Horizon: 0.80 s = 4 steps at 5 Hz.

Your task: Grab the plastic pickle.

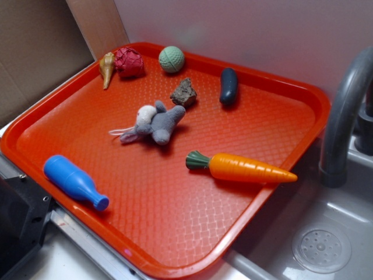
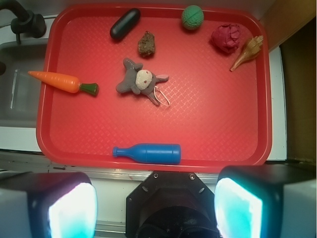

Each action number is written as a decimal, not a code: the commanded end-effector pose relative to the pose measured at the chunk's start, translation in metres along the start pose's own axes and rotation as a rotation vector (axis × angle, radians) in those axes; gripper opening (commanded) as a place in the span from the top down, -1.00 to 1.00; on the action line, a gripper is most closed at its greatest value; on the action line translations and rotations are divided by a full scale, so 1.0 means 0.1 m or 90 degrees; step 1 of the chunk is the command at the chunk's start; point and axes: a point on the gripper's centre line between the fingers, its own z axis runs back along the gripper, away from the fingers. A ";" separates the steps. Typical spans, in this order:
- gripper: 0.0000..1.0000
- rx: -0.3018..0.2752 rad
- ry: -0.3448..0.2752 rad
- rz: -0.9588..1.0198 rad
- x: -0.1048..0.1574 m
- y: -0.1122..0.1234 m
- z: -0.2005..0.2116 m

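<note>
The plastic pickle point(image 1: 228, 86) point(image 2: 125, 24) is a small dark glossy oblong lying on the red tray point(image 1: 245, 221) point(image 2: 213, 129) near its far edge. Next to it sits a rough brown rock-like lump point(image 1: 183, 93) point(image 2: 146, 43). My gripper point(image 2: 156, 210) is open, high above the table off the tray's near edge, with nothing between its two bright fingertips point(image 2: 72, 210). It is far from the pickle. In the exterior view only a dark part of the arm base point(image 1: 20, 221) shows at the lower left.
On the tray also lie an orange carrot point(image 1: 245, 168) point(image 2: 62, 82), a grey plush animal point(image 1: 156, 122) point(image 2: 141, 82), a blue bottle toy point(image 1: 74, 181) point(image 2: 148, 152), a green ball point(image 1: 171, 59) point(image 2: 192, 17), a red crumpled lump point(image 1: 129, 62) point(image 2: 225, 38) and a tan cone point(image 1: 107, 67) point(image 2: 247, 52). A sink with grey faucet point(image 1: 344, 116) adjoins.
</note>
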 end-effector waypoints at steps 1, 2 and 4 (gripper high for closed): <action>-1.00 0.000 0.000 0.000 0.00 0.00 0.00; -1.00 0.029 -0.001 0.157 0.44 0.08 -0.55; -1.00 -0.074 -0.048 0.195 1.28 -0.17 -1.30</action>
